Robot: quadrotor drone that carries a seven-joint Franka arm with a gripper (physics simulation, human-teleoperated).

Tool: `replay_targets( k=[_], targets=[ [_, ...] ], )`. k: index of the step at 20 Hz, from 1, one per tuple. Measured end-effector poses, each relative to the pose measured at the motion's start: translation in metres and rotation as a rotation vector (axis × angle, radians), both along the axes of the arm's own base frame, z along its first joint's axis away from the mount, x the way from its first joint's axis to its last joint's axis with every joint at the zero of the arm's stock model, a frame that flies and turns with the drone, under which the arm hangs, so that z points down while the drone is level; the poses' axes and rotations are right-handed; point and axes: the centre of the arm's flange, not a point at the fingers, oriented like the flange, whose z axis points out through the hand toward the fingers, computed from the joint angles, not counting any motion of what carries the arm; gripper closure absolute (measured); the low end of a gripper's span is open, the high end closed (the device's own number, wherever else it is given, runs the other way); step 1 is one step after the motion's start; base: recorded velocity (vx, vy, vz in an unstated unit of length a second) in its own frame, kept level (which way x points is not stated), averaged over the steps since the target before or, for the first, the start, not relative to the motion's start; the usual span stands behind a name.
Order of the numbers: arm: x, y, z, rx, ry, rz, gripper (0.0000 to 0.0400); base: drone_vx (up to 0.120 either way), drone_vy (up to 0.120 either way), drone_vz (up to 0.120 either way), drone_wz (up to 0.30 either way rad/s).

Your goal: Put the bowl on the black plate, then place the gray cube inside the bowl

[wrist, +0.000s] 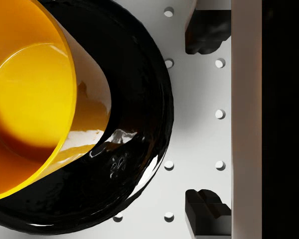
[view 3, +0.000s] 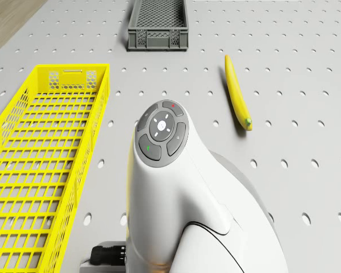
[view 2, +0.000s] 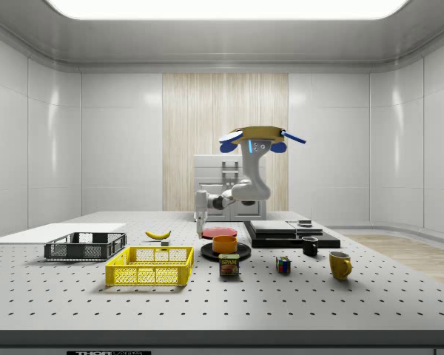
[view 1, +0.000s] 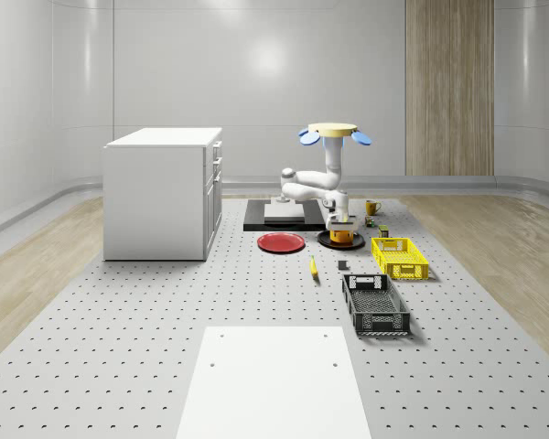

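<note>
the drone (view 1: 333,133) hovers above the perforated table (view 1: 146,311), over the far middle of it near the dark platform (view 1: 276,216), its white arm (view 2: 240,194) bent down toward the black plate (view 1: 328,240). the orange bowl (view 2: 224,243) already sits on the black plate, just right of the red plate (view 1: 281,242) in the whole-scene view. in the wrist view the gripper (wrist: 205,119) hangs released beside the plate's rim, its two dark fingertips (wrist: 206,31) spread well apart over bare table, with nothing between them; the bowl (wrist: 35,104) and black plate (wrist: 139,114) lie just off to one side.

in the side view a spam can (view 2: 229,265) stands near the front of the plate, with a rubik's cube (view 2: 283,265), a black mug (view 2: 309,246) and a yellow mug (view 2: 340,264) to the right. the yellow basket (view 1: 399,257) lies near the plate, the dark grey crate (view 1: 374,305) farther off, and a banana (view 3: 237,91) rests between them on the table. a white cabinet (view 1: 163,192) stands at the whole-scene view's left. which object is the gray cube i cannot tell.
</note>
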Motion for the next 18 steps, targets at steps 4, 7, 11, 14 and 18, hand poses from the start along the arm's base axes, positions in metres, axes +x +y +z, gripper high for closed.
replay_targets(
  k=[4,7,11,14,18],
  targets=[
    [0.0000,0.0000,0.0000,0.000,0.000,0.000,0.0000,0.120,0.000,-0.070,0.000],
    [0.0000,0.0000,0.0000,0.000,0.000,0.000,0.0000,0.120,0.000,-0.120,0.000],
    [0.0000,0.0000,0.0000,0.000,0.000,0.000,0.0000,0.120,-0.040,-0.030,0.000],
    [0.0000,0.0000,0.0000,0.000,0.000,0.000,0.0000,0.120,-0.093,0.000,0.000],
    [0.0000,0.0000,0.0000,0.000,0.000,0.000,0.0000,0.120,0.000,0.000,0.000]
  ],
)
